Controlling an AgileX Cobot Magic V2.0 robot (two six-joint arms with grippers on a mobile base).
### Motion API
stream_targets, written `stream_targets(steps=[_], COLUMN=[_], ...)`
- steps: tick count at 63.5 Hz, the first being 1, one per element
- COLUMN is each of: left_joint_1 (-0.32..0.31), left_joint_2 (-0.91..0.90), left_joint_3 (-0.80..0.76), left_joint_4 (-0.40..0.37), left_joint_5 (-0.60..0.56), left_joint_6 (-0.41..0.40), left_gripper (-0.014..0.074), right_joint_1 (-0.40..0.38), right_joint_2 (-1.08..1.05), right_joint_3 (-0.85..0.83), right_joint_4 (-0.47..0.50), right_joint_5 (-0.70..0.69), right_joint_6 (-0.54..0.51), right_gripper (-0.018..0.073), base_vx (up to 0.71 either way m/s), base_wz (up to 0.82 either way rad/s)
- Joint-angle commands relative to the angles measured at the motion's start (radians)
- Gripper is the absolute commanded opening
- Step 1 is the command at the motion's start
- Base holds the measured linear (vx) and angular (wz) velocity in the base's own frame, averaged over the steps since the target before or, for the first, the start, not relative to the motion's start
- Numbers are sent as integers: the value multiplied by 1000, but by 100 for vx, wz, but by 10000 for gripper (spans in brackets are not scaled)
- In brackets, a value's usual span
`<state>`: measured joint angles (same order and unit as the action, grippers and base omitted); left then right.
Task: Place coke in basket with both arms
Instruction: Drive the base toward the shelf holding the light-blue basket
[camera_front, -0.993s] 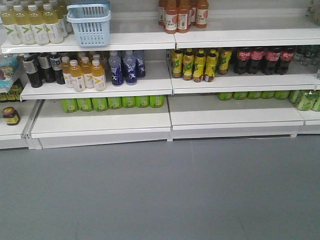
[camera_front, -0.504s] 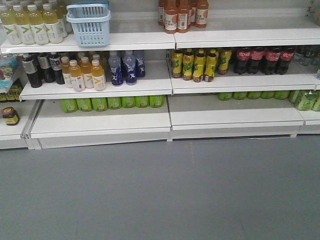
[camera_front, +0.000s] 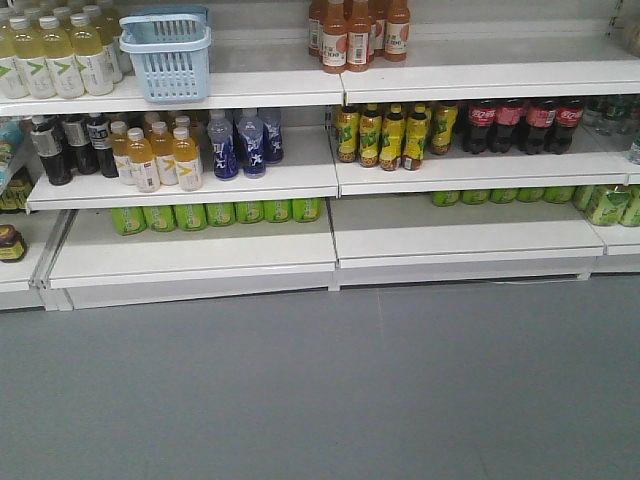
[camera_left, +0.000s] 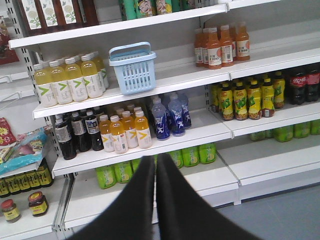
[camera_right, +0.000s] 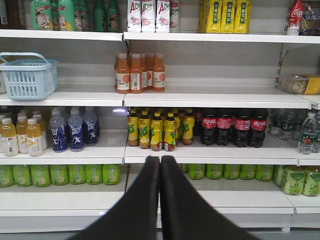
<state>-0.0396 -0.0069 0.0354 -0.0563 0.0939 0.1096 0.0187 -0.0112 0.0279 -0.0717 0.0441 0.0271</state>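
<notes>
Left gripper (camera_left: 155, 161) and right gripper (camera_right: 160, 160): fingers pressed together, nothing held. Coke (camera_right: 295, 16), dark bottles with red labels, on shelf below the basket's, up and right of right gripper, well apart. Basket (camera_right: 27, 75) one shelf higher, far left. White bottles (camera_right: 150, 14) read "AD". Dark cola bottles (camera_right: 232, 129) have red labels with white script, right of yellow-labelled bottles (camera_right: 157, 131).

Matte black left hand (camera_left: 155, 161) and right hand (camera_right: 160, 161), each a pair of smooth, tapered fingers (camera_left: 140, 200).
</notes>
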Motion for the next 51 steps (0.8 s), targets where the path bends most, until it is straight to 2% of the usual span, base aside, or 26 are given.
stream_targets(steps=[1,51], left_joint_1=[1,1], left_joint_2=[-20,-20], left_joint_3=[-34,-34], left_joint_4=[-1,-1], left_joint_5=[-81,-81], left_joint_6=[-3,-3], left_gripper=[-6,-6], right_joint_1=[-5,-5], right_joint_2=[-13,-13], right_joint_3=[8,8], right_joint_4=[-3,-3], right_joint_5=[-72,-71], right_joint_6=[-4,-4], right_gripper=[-10,-10], base_vx=[10,10], base_wz=[-3,2])
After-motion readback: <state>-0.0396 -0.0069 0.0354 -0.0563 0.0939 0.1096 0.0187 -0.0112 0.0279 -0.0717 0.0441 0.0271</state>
